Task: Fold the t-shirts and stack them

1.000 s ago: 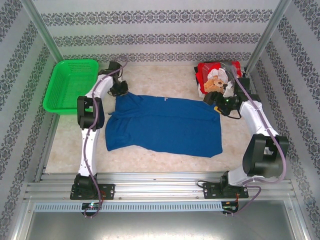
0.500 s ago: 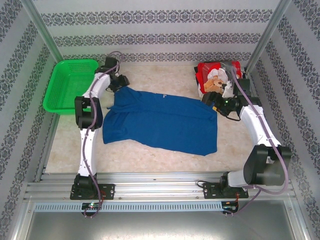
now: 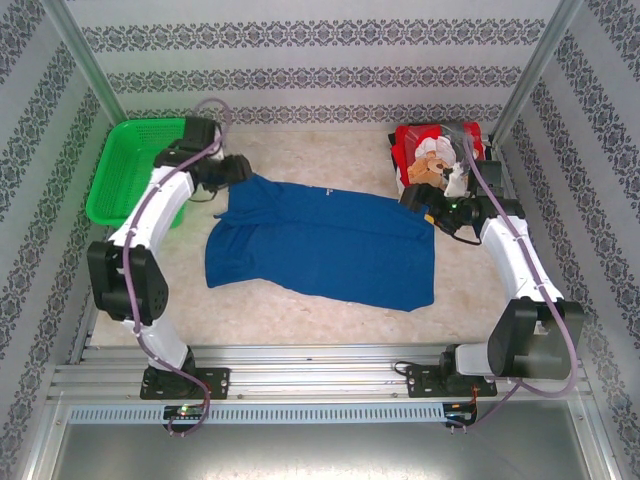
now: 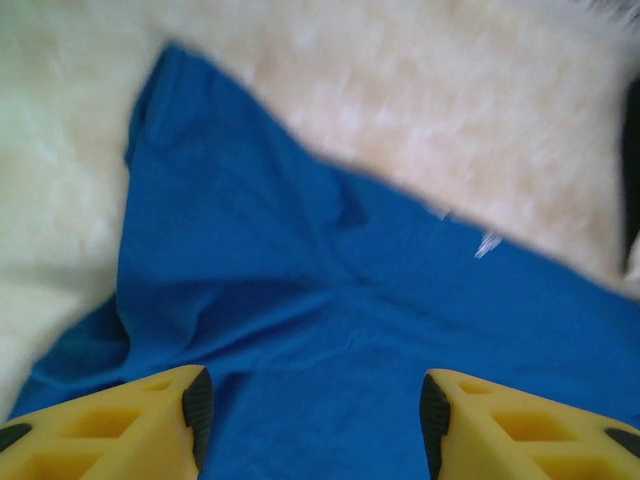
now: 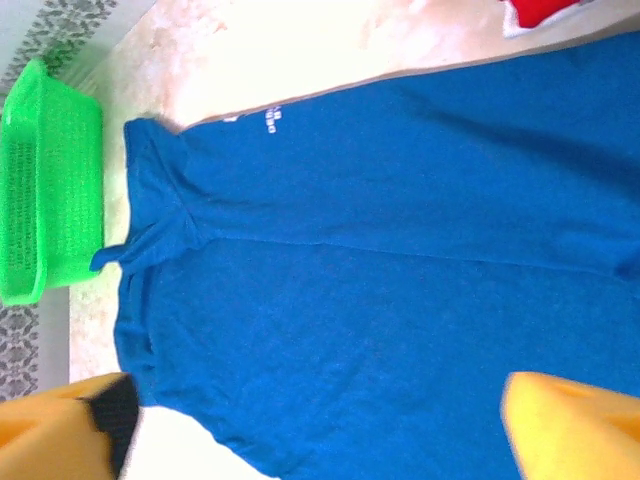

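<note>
The royal blue t-shirt (image 3: pixel 320 245) lies spread flat across the middle of the table, plain side up, with a small white mark (image 3: pixel 328 197) near its far edge. My left gripper (image 3: pixel 240 170) hovers at the shirt's far left corner. It is open (image 4: pixel 315 410), with only blue cloth (image 4: pixel 300 270) below the gap. My right gripper (image 3: pixel 408 197) sits at the far right corner, also open (image 5: pixel 320 420) over the shirt (image 5: pixel 380 250). The red t-shirt (image 3: pixel 415 145) with its teddy-bear print lies bunched at the back right, and a red edge (image 5: pixel 535 10) shows in the right wrist view.
A green plastic basket (image 3: pixel 125 175) stands at the back left, close to my left arm's elbow, and is also in the right wrist view (image 5: pixel 50 180). Patterned walls enclose the table on three sides. Bare tabletop runs along the front of the shirt.
The blue shirt has slid left and slightly away. My left arm's elbow has swung out to the left towards the basket. The right gripper has moved a little left.
</note>
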`<move>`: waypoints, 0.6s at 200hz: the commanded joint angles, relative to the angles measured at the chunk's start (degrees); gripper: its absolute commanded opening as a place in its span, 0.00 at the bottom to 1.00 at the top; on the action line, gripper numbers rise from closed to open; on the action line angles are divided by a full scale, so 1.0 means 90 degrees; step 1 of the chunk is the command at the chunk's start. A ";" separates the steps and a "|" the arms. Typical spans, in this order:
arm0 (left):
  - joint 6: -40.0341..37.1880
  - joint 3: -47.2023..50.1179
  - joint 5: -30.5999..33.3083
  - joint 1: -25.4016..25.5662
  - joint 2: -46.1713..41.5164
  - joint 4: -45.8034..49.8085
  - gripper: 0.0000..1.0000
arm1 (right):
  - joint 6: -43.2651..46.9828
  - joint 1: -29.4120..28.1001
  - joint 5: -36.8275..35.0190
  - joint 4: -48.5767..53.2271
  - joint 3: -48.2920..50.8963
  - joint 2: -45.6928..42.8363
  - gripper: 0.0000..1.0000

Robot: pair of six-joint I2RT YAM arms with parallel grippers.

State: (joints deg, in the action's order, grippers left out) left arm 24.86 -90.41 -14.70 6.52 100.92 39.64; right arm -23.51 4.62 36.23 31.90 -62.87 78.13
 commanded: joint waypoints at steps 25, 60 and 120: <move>-0.0723 -0.0148 0.0104 0.0578 0.1154 0.0180 0.58 | 0.0164 -0.0215 0.0365 -0.0167 0.0120 -0.0140 0.98; -0.0801 0.0064 0.0727 0.0993 0.1311 0.0356 0.55 | 0.0203 -0.0328 0.0336 -0.0059 0.0235 -0.0338 0.98; -0.1517 -0.0206 0.1960 0.1553 0.1747 0.0851 0.48 | 0.0113 -0.0332 0.0339 -0.0088 0.0412 -0.0401 0.98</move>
State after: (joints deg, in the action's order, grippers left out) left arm 15.84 -89.91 -4.14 19.20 114.48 42.94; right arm -22.72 2.35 38.30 31.40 -60.16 75.35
